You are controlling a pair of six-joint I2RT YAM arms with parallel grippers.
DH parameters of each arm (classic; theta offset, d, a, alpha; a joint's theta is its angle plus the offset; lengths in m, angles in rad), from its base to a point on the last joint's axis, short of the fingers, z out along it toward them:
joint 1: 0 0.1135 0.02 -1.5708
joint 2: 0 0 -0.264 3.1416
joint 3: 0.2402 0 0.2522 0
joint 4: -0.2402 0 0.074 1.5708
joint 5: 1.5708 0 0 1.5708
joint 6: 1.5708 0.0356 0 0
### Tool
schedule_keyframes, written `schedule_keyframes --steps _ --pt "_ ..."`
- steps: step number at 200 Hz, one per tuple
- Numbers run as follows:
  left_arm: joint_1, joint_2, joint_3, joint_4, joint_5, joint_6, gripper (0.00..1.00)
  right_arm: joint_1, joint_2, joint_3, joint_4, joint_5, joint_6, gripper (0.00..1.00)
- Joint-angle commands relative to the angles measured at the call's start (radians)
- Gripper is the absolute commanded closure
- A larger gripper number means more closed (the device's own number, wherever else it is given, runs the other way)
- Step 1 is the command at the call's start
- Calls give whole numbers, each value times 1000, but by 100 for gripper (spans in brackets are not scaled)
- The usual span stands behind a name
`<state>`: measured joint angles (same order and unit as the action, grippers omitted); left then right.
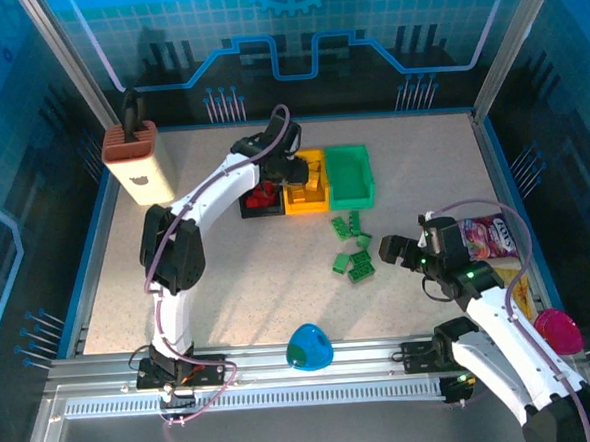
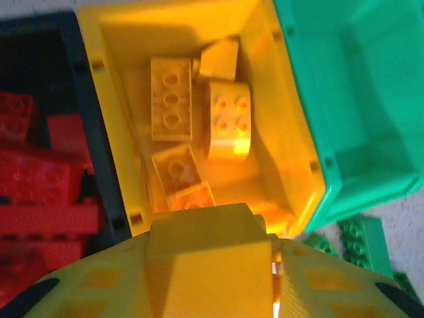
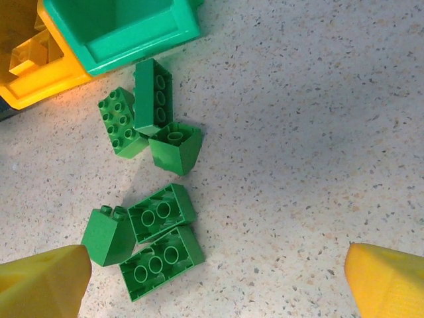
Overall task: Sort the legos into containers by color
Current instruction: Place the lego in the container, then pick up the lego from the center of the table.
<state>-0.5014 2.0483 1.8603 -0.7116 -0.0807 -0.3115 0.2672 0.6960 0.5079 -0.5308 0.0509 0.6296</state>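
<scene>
Six green legos (image 3: 162,212) ahead of the wide-open empty right hand (image 3: 215,285); yellow lego (image 2: 209,255) gripped in left hand (image 2: 211,295).

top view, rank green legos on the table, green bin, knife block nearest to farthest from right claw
From the right claw:
1. green legos, just to its left
2. green bin, farther back
3. knife block, far back-left corner
</scene>
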Motion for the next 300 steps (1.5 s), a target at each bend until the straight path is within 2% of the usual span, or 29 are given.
schedule_keyframes --steps 1,53,63,75,81,127,180,198,219,272,300 --pt "9 73 89 -45 43 17 65 2 -31 -14 -14 -25 16 1" --pt "14 176 213 -97 66 13 59 17 -57 -14 -37 -25 21 2" --pt "11 175 215 -103 71 10 51 21 -55 -13 -36 -26 18 1" --pt "4 153 205 -98 85 19 40 28 -50 -11 -34 -22 15 1" --pt "-4 135 191 -85 93 27 37 34 -46 -12 -35 -14 15 1" --pt "-32 -21 63 -19 101 67 33 144 23 2 -26 54 8 0" --pt "-28 -252 -213 110 68 34 33 345 188 75 -1 130 -33 0" --pt "-28 -339 -340 179 64 17 33 426 286 124 15 133 -100 0" --pt "-29 -444 -506 264 55 -8 33 517 440 237 -40 193 -138 0" --pt "-19 -608 -778 324 16 -67 33 572 743 446 -112 224 -95 12" --pt "-7 -663 -870 339 1 -87 33 583 836 495 -122 200 -35 19"
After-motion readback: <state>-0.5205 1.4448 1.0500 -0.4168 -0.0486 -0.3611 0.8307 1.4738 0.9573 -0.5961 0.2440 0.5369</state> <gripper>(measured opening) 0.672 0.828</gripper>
